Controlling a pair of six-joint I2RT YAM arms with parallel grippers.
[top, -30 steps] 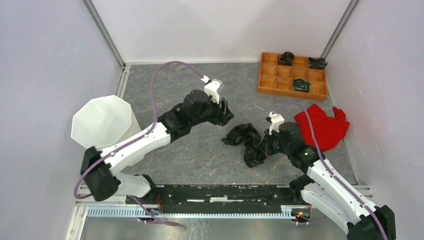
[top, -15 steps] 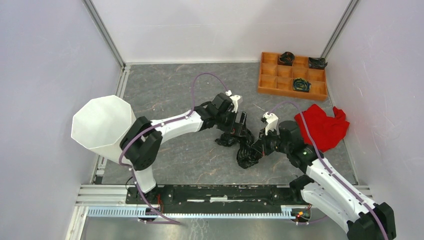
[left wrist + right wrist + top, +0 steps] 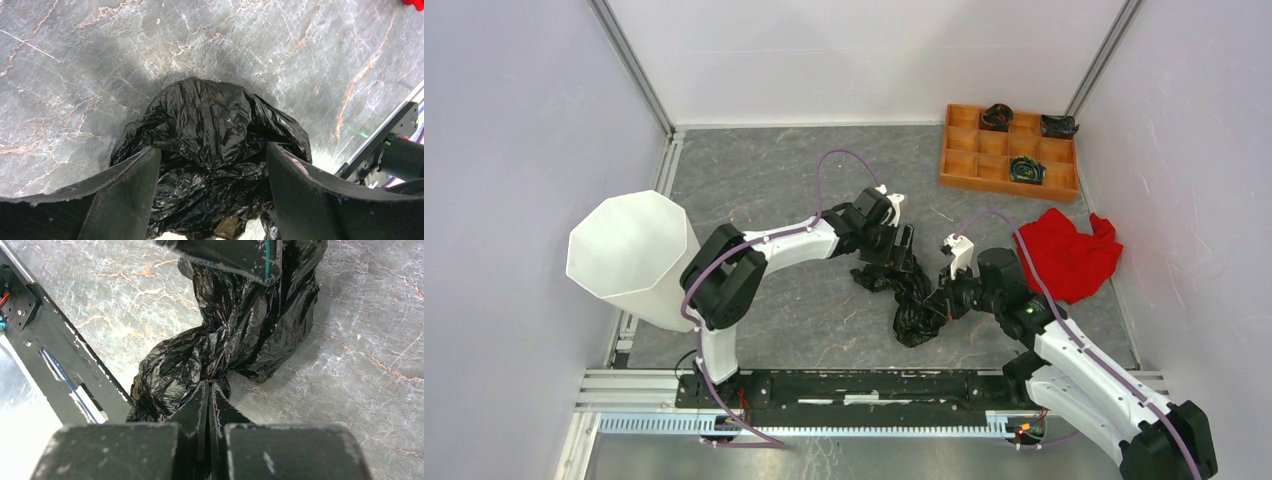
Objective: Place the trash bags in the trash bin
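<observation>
Top external: left hand (image 3: 903, 264) newly over trash bags (image 3: 914, 318), spread open.
Right hand (image 3: 209, 390): clenched on bags.
Trash bags: two-handed lift looks next.

Left gripper (image 3: 211, 151) fingers spread wide; right gripper (image 3: 208, 390) fingers pressed together.

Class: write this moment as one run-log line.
left hand: open around trash bag | right hand: shut on trash bag | trash bag: on table, outside trash bin
</observation>
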